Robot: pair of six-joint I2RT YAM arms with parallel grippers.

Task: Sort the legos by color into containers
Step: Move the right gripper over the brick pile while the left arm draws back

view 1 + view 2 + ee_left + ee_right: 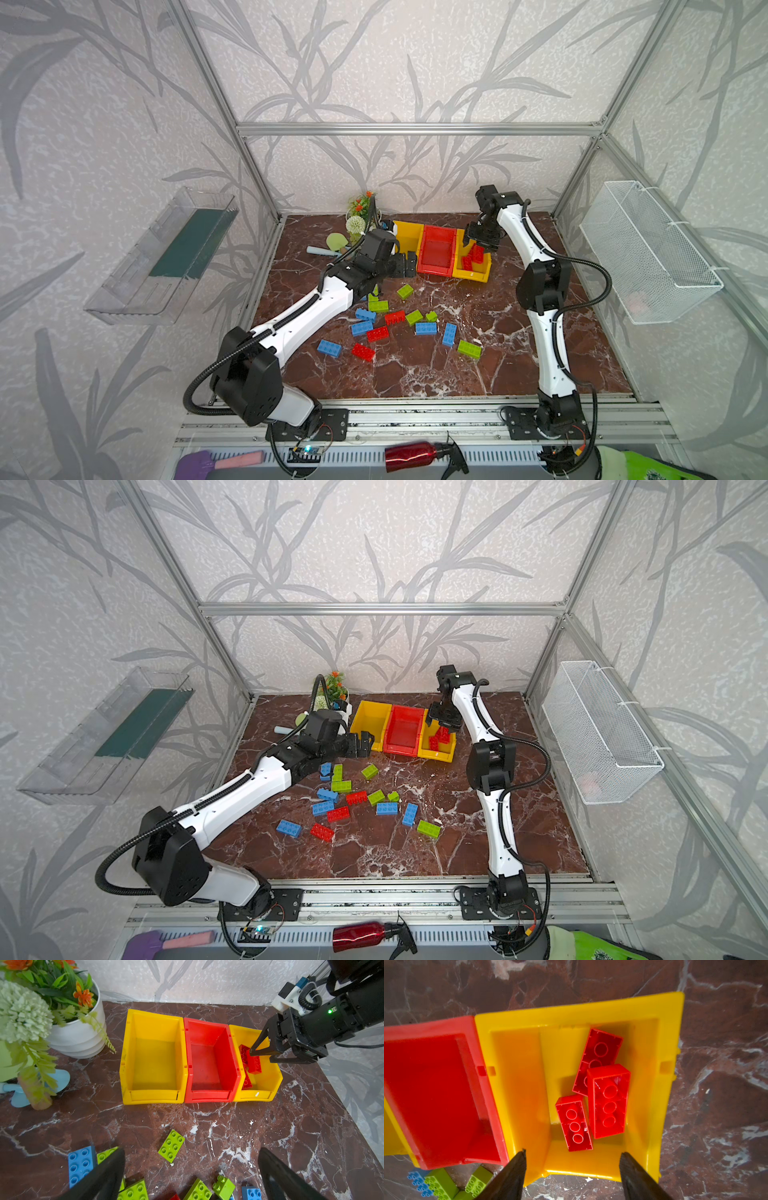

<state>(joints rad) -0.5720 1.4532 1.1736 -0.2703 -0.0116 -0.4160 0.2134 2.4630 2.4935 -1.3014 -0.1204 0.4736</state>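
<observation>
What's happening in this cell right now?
Colour sorting, partway through. The right end effector hangs open above the right-hand yellow plastic bin, gripping nothing; three red studded plastic bricks lie inside. The middle red plastic bin and the left-hand yellow plastic bin are empty. The left end effector, also open and empty, hovers near the loose red, blue and lime green bricks on the brown marble-pattern table.

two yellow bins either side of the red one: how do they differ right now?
Left yellow bin is empty; right yellow bin holds three red bricks. The open right gripper hangs over the right yellow bin; no gripper is over the left yellow bin. Both: same yellow, same shape, flanking the red bin.
</observation>
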